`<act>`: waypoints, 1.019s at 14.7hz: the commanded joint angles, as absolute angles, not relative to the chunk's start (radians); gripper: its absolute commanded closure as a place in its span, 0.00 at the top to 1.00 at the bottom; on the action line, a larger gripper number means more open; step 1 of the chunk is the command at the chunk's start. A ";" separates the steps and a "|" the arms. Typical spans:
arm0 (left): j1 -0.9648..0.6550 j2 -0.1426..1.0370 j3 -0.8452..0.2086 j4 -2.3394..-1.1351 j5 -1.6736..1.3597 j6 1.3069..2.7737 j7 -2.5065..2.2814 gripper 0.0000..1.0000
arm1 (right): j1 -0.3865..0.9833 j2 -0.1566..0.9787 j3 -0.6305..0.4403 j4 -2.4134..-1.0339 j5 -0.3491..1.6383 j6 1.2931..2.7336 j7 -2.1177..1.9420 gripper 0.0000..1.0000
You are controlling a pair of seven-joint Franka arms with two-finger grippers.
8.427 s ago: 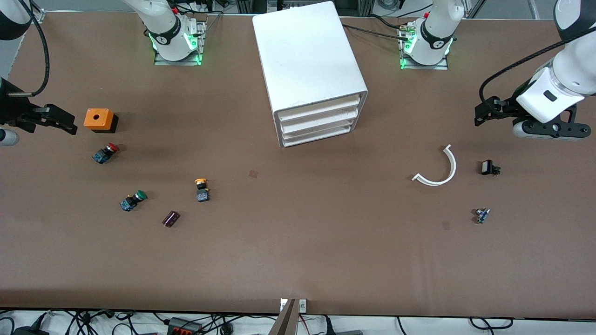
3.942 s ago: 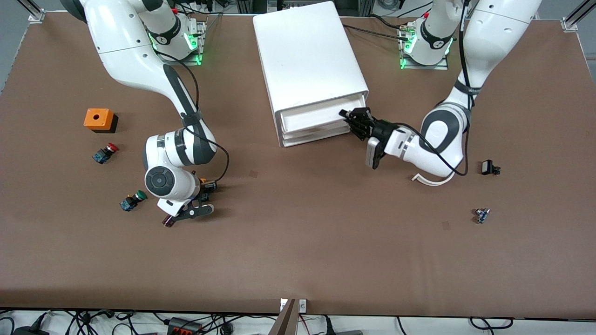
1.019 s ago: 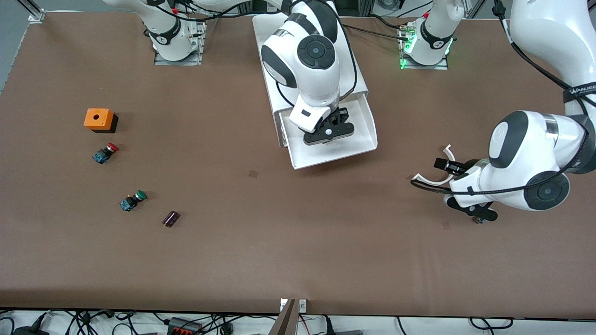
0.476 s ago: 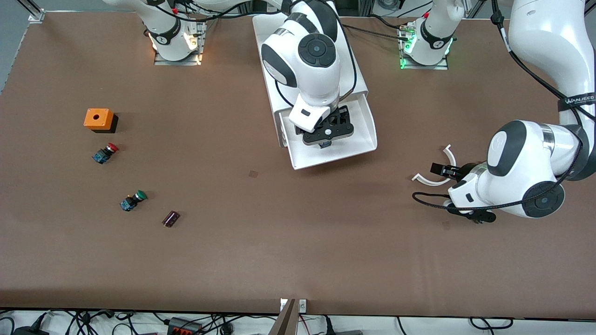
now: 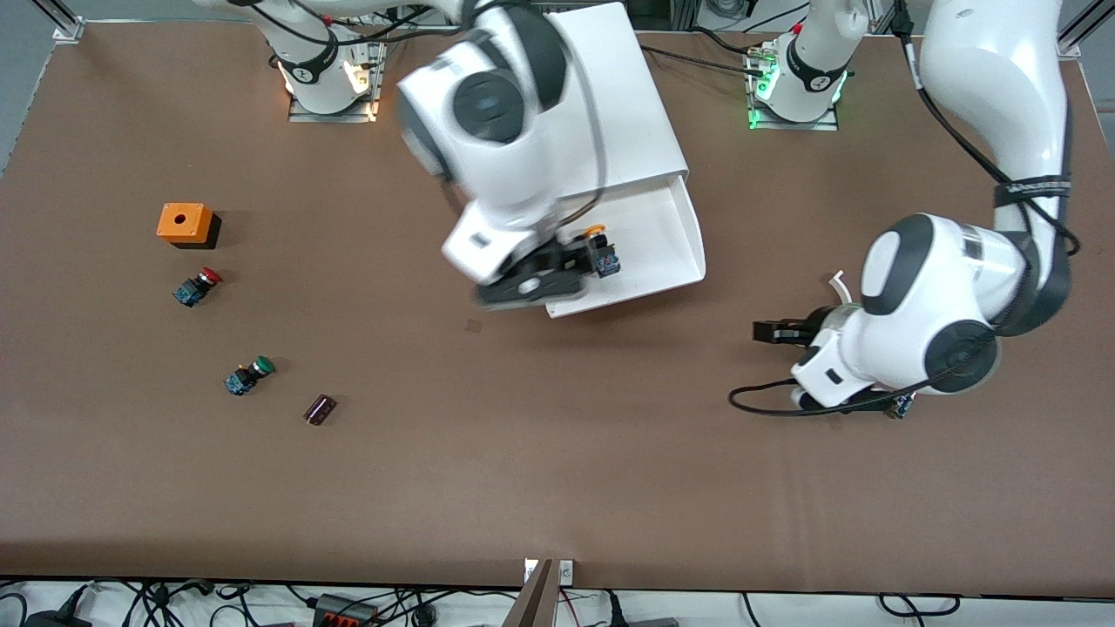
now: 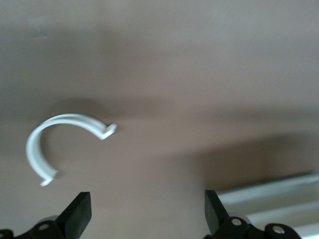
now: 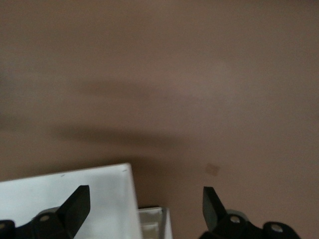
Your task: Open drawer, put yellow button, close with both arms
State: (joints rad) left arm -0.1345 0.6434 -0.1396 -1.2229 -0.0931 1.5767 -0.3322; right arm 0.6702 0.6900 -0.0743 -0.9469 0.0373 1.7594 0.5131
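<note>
The top drawer (image 5: 664, 237) of the white cabinet (image 5: 623, 104) stands pulled out. The yellow button (image 5: 600, 253) lies on its side in the drawer, near the edge toward the right arm's end. My right gripper (image 5: 542, 277) is open and empty over the drawer's front corner, beside the button. In the right wrist view the gripper (image 7: 144, 206) is over the cabinet's top (image 7: 65, 194) and bare table. My left gripper (image 5: 778, 332) is open and empty, high over the table between the drawer and a white curved piece (image 6: 50, 139).
An orange box (image 5: 184, 223), a red-capped button (image 5: 198, 286), a green-capped button (image 5: 249, 374) and a small dark part (image 5: 320, 408) lie toward the right arm's end. A small blue part (image 5: 902, 403) shows under the left arm. The drawer's side shows in the left wrist view (image 6: 279, 196).
The right gripper has let go of the yellow button into the drawer and swung away toward the right arm's end. The left gripper has moved toward the drawer.
</note>
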 commanded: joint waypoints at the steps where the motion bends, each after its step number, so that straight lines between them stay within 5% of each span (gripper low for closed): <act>1: -0.221 0.638 -0.137 -1.213 -0.124 1.696 -0.469 1.00 | 0.557 0.658 -0.074 -0.959 -0.015 1.732 0.381 1.00; 6: -0.337 0.643 -0.132 -1.279 -0.107 1.885 -0.643 1.00 | 0.373 0.635 -0.075 -0.959 -0.015 1.681 0.187 1.00; 15: -0.428 0.609 -0.137 -1.402 -0.087 1.902 -0.773 1.00 | 0.146 0.588 -0.075 -0.982 0.049 1.614 0.051 1.00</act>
